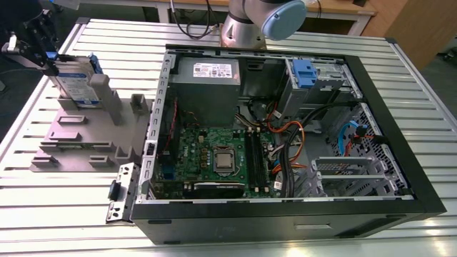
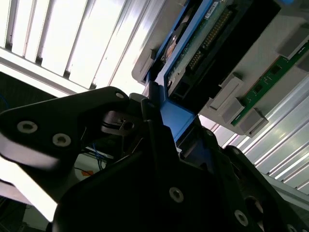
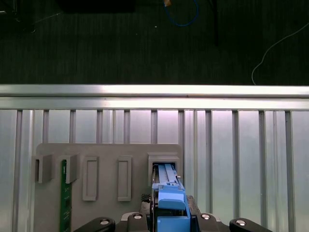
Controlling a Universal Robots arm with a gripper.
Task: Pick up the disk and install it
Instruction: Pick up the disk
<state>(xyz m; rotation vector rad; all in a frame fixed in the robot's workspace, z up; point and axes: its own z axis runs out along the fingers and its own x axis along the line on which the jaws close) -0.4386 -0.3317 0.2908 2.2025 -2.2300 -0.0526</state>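
The disk [image 1: 77, 83] is seen standing upright in a slot of the grey holder [image 1: 78, 136], at the exterior view's left of the open computer case [image 1: 286, 217], in which a circuit board [image 1: 214, 155] and cables [image 1: 286, 131] are housed. Its blue edge is clamped by the downward-pointing gripper [image 1: 48, 63].

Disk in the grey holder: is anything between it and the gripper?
Nothing visible. The gripper is right at the blue-framed edge of the disk, which stands upright in the grey holder.
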